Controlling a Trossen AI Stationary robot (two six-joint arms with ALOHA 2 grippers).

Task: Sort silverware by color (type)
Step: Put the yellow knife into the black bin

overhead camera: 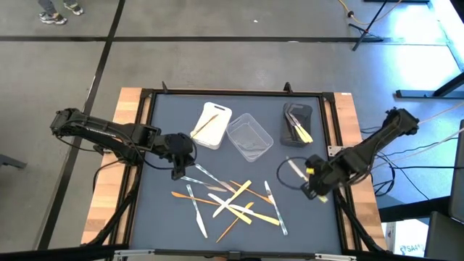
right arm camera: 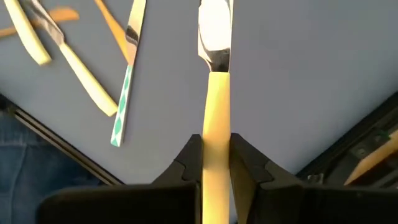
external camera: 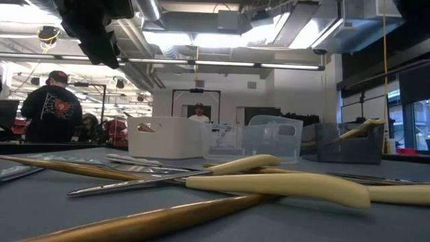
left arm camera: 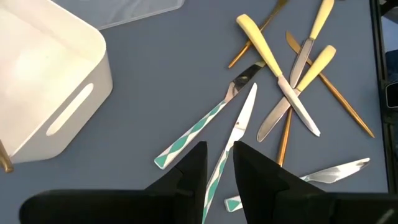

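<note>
Silverware lies in a loose pile (overhead camera: 232, 203) on the dark mat: yellow-handled, gold and green-and-white patterned pieces. My left gripper (overhead camera: 177, 172) hangs open at the pile's left end. Its fingers hang well above a patterned knife's handle (left arm camera: 217, 177), which lies on the mat. My right gripper (overhead camera: 313, 187), over the mat's right side, is shut on a yellow-handled piece (overhead camera: 293, 168). My right gripper pinches the piece's yellow handle (right arm camera: 214, 124) between its two fingers, which come steeply from above. The handle runs on back between them out of sight. The metal end (right arm camera: 214, 31) juts out ahead toward the far left, and the piece is lifted clear of the mat.
Three tubs stand in a row at the mat's far side: a white one (overhead camera: 210, 125) with a tan piece in it, a clear one (overhead camera: 250, 136), and a dark grey one (overhead camera: 297, 122) holding yellow-handled pieces. Black frame rails edge the mat. People stand in the room beyond.
</note>
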